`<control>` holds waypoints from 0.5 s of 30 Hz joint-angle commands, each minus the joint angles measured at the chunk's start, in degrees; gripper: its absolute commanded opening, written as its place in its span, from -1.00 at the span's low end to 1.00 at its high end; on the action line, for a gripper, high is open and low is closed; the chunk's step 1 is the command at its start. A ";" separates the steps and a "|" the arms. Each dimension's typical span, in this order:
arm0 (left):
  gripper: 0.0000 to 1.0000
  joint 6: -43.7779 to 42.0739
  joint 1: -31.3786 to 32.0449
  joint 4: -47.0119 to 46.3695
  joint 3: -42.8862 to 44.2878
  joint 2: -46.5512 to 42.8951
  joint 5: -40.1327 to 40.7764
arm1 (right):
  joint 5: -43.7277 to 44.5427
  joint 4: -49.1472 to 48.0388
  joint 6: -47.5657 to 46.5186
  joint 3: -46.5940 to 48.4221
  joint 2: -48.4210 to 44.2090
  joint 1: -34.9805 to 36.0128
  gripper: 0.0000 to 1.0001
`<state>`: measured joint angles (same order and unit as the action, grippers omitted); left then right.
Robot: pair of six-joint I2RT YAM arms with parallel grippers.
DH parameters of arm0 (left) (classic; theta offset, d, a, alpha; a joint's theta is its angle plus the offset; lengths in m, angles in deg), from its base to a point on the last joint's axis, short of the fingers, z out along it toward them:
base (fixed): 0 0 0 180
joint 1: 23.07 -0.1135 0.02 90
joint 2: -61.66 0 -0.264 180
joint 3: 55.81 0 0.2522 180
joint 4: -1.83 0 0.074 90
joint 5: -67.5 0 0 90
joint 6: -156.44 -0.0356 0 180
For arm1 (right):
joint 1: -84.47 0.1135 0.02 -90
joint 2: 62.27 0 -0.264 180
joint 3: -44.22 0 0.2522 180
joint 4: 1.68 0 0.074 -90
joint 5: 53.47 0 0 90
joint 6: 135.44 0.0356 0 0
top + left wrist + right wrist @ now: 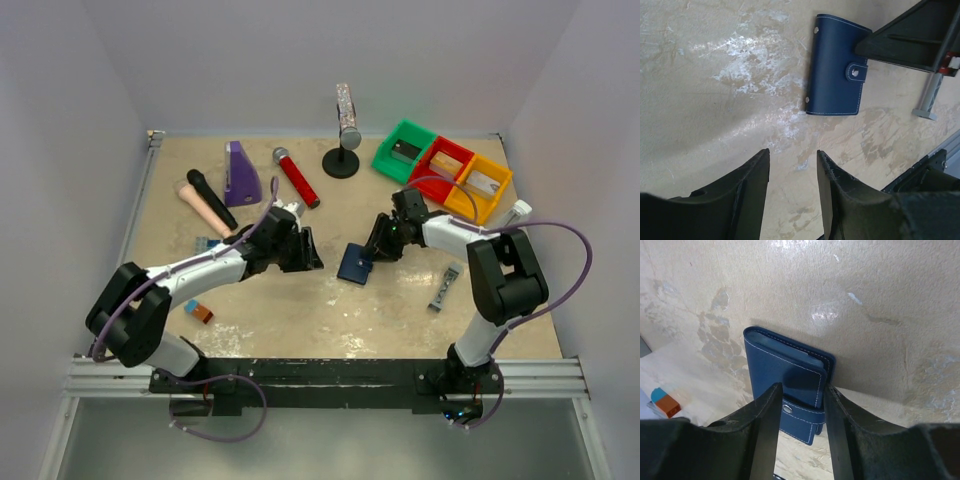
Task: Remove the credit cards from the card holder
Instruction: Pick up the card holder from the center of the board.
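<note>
The card holder [355, 264] is dark navy and lies flat and snapped closed in the middle of the table [300, 310]. The left wrist view shows the holder [835, 70], the right wrist view its tab end [785, 367]. The credit cards are hidden inside it. My right gripper [378, 250] stands over its tab end, open, one finger on each side of the snap tab [801, 412]; the right finger [837, 410] is at the holder's edge. My left gripper [792, 156] hangs open and empty above bare table, left of the holder.
Green [405, 150], red [443, 163] and yellow [482, 186] bins sit at the back right, beside a black stand [343, 160]. A purple wedge [242, 172], red [297, 178] and black [212, 198] microphones lie back left. A small orange-blue block [199, 311] and a grey stick [446, 286] lie nearby.
</note>
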<state>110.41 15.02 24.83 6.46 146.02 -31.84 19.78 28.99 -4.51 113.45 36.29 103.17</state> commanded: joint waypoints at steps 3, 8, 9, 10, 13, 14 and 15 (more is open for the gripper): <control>-0.13 0.68 1.55 -2.03 3.25 5.02 2.75 | -4.51 -3.98 1.35 0.44 0.05 -0.94 -0.22; -0.22 0.77 2.61 -1.32 5.89 8.98 3.28 | -6.80 -5.83 1.87 -0.18 0.40 -1.12 -0.26; -0.25 0.86 2.87 -1.32 6.33 9.59 3.28 | -7.41 -6.27 2.05 -0.18 0.58 -1.12 -0.26; -0.26 1.03 3.13 -1.32 6.59 10.12 3.28 | -8.03 -6.71 2.14 -0.18 0.75 -1.12 -0.26; -0.28 1.47 3.66 -1.41 7.30 11.44 3.63 | -9.61 -6.71 2.14 0.52 1.80 -1.21 -0.28; -0.28 1.39 3.75 -1.41 7.47 11.79 3.80 | -9.87 -6.62 2.05 0.61 2.07 -1.21 -0.28; -0.28 1.47 3.84 -1.41 7.56 12.06 3.89 | -10.05 -6.71 1.96 0.70 2.33 -1.12 -0.28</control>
<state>110.87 18.25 24.81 11.51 157.25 -29.20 13.16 24.16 -3.26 113.25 37.38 102.07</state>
